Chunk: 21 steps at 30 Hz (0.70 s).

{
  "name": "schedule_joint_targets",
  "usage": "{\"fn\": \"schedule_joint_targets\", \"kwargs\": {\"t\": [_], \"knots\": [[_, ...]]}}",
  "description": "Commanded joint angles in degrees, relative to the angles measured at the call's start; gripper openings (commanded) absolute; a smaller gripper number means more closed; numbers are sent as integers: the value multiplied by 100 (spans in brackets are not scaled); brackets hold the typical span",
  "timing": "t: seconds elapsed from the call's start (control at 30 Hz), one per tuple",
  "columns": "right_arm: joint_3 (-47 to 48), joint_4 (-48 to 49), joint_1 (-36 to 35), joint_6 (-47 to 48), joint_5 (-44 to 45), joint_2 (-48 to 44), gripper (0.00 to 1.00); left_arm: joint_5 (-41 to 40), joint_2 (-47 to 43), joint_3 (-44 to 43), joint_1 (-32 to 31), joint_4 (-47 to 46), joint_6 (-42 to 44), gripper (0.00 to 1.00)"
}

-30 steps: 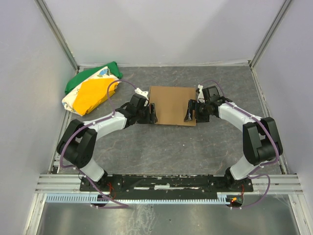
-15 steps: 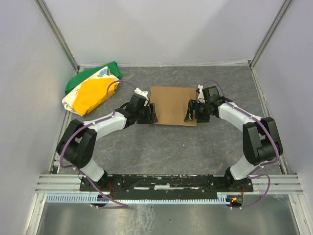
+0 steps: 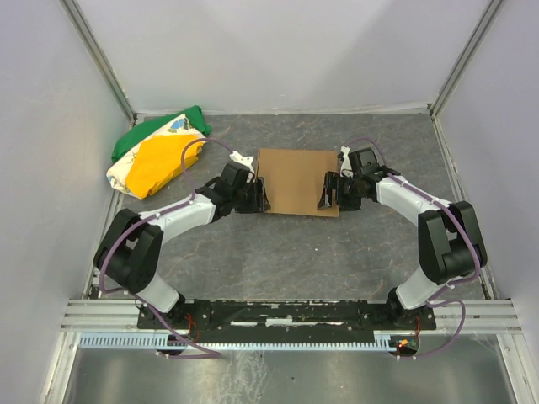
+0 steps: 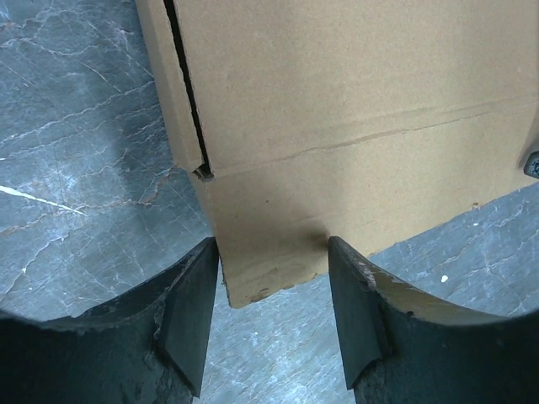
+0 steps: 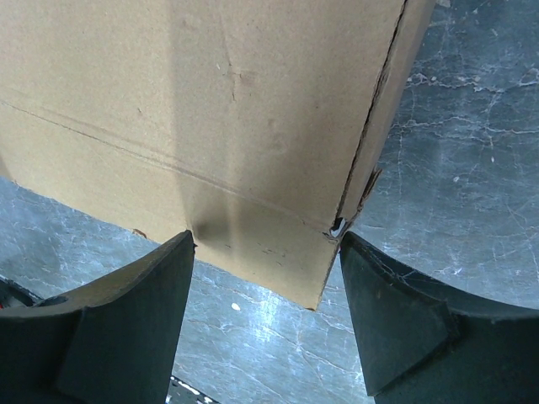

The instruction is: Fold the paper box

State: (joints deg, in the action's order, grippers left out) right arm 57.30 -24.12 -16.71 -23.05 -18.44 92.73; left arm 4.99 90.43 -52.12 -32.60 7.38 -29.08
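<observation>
The box lies flat mid-tabletop, nearer the back edge. Both arms reach low and inward. The right gripper stands spread over its near-right corner. The left gripper brackets the near-left corner; whether it pinches, I cannot tell.

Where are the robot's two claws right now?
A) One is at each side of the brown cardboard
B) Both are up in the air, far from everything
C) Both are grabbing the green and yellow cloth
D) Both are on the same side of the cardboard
A: the left gripper is at the left edge of the paper box and the right gripper is at its right edge, while the cloth bundle lies apart.
</observation>
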Motion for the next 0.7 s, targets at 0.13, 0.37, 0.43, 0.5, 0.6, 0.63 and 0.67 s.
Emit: {"fn": "schedule_joint_targets", "kwargs": {"t": [0.13, 0.37, 0.43, 0.5, 0.6, 0.63, 0.67], "knots": [[209, 86, -24, 36, -198, -97, 77, 184, -314, -40, -36, -261, -273, 61], [188, 81, -22, 46, -134, -45, 77, -368, 89, -239, -37, 146, 78, 63], [186, 91, -24, 43, -126, -35, 78, -524, 171, -269, -36, 217, 144, 63], [165, 121, -25, 42, -102, -32, 77, -553, 192, -203, -36, 135, 141, 63], [162, 127, -25, 51, -78, -10, 77, -550, 265, -154, -36, 30, 114, 62], [154, 127, -20, 52, -66, -7, 77, -538, 287, -137, -38, -7, 107, 62], [151, 126, -25, 52, -52, -8, 77, -535, 316, -126, -34, -33, 98, 62]]}}
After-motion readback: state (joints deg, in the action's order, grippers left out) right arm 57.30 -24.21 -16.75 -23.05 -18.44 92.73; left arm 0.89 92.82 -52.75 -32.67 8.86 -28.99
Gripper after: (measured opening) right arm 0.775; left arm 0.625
